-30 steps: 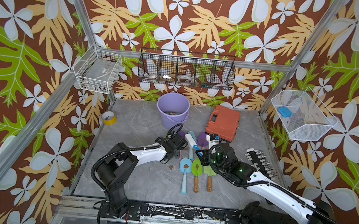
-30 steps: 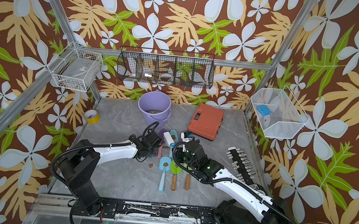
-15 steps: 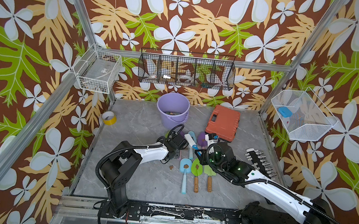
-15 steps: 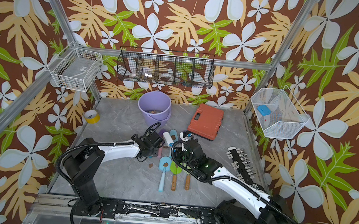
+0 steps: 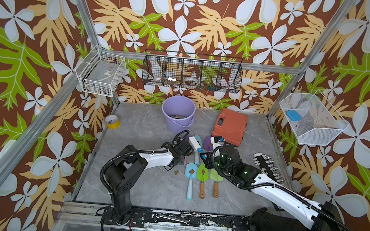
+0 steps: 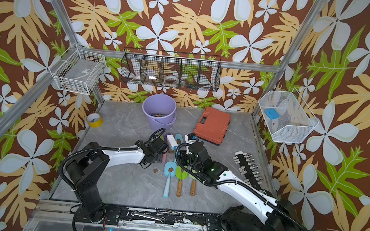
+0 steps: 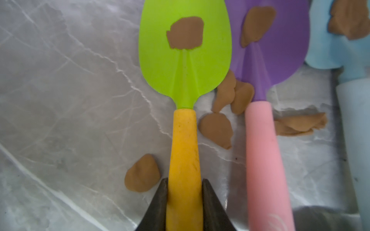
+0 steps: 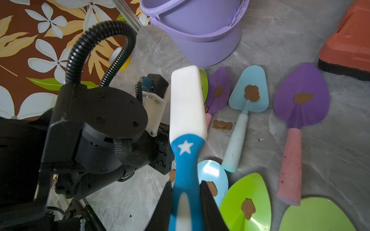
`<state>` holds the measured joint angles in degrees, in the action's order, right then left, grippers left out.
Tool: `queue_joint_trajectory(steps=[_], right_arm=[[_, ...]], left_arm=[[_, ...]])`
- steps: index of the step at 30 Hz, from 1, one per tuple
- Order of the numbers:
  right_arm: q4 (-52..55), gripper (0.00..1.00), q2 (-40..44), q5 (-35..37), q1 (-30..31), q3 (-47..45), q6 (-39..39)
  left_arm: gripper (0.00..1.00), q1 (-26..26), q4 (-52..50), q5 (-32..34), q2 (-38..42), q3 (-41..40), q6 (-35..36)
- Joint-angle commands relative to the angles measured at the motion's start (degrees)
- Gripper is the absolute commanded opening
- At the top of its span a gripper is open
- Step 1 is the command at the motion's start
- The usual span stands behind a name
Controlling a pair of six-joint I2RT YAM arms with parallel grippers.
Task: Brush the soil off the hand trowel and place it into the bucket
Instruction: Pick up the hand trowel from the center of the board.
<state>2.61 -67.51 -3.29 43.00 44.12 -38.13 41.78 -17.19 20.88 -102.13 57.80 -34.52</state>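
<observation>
Gripping: L end effector (image 7: 184,181) trowel (image 7: 185,60), R end effector (image 8: 186,183) brush (image 8: 187,100); bucket (image 5: 176,125) holds brownish bits (image 5: 176,116).

green trowel (image 7: 185,66) lies flat, soil (image 7: 185,33) on its blade; lavender bucket (image 5: 176,125) upright.

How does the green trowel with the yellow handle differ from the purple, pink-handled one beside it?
Colour: the green trowel has a yellow handle, the purple trowel a pink one. Grip: the left gripper is shut on the green trowel's handle; the purple trowel lies untouched. Both carry a brown soil blob on the blade.
</observation>
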Motion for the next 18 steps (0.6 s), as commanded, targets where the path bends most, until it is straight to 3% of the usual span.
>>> queue_joint_trajectory(steps=[1, 5, 8, 14, 18], right_arm=[[-1.3, 0.0, 0.3, -0.4, 0.0, 0.4, -0.3], [-1.2, 0.0, 0.5, -0.6, 0.0, 0.5, -0.2], [-0.7, 0.0, 0.6, -0.5, 0.0, 1.1, 0.5], [0.5, 0.0, 0.9, -0.4, 0.1, 2.5, 2.0], [3.3, 0.0, 1.5, -0.3, 0.0, 4.1, 3.7]], left_arm=[[0.21, -0.1, 0.6, 0.5, 0.1, 0.2, 1.0], [0.13, -0.9, -1.4, 1.3, 1.6, 0.6, 2.1], [0.0, -2.0, -4.9, 2.0, 3.3, 1.4, 3.7], [0.0, -3.2, -14.1, 3.1, 9.4, 0.7, 5.9], [0.0, -2.7, -16.3, -5.6, 19.8, -5.3, 6.9]])
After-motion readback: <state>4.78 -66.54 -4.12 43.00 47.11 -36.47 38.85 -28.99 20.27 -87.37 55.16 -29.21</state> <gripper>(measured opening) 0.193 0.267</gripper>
